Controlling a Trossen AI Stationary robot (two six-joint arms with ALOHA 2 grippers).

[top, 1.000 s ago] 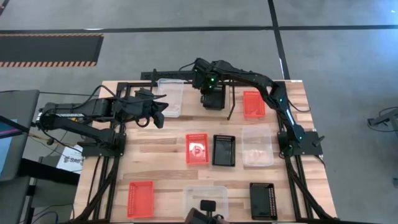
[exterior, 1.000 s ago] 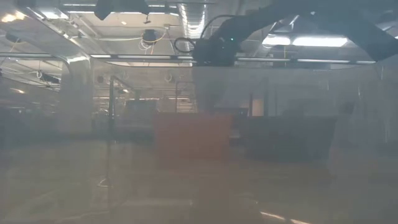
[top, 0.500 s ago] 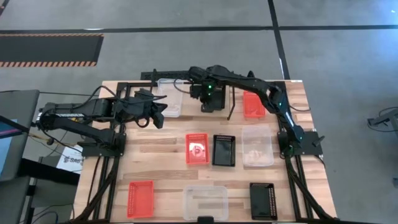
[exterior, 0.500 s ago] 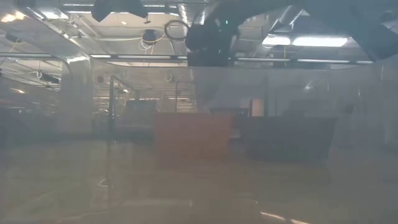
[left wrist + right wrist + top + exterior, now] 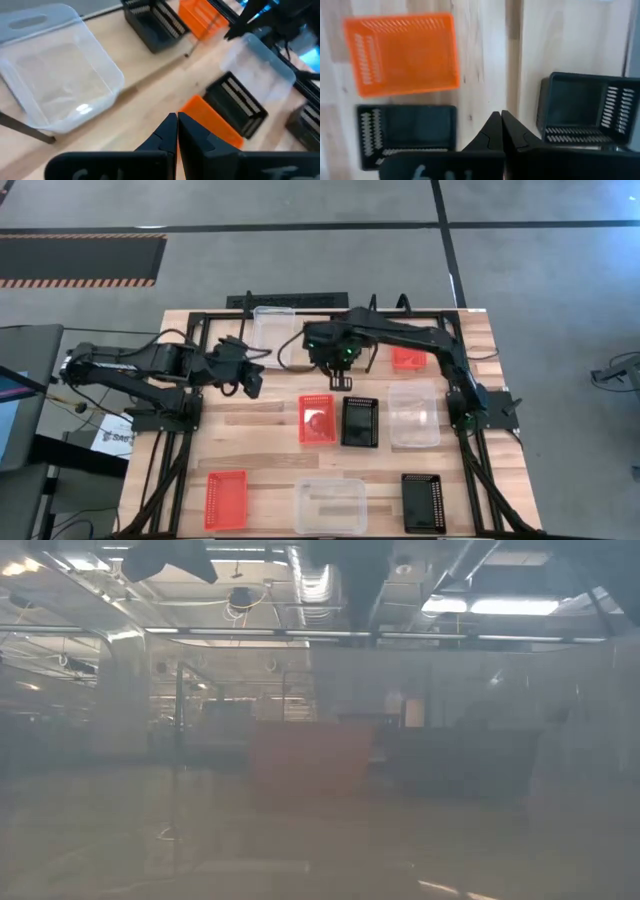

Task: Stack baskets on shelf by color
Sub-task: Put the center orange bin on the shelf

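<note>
Right gripper point(image 5: 340, 380) closed tight, holding nothing, hanging above bare table between a black basket point(image 5: 336, 340) on the shelf point(image 5: 300, 305) and the orange basket point(image 5: 317, 419) in the middle row. Left gripper point(image 5: 253, 382) also pinched shut and empty, near the clear basket point(image 5: 273, 332) at the shelf's left end. On the shelf's right end, another orange basket point(image 5: 407, 359). On the table point(image 5: 250, 450): a black basket point(image 5: 360, 421) beside the middle orange one, then a clear one point(image 5: 414, 415); nearest row orange point(image 5: 226, 498), clear point(image 5: 330, 505), black point(image 5: 423, 502).
</note>
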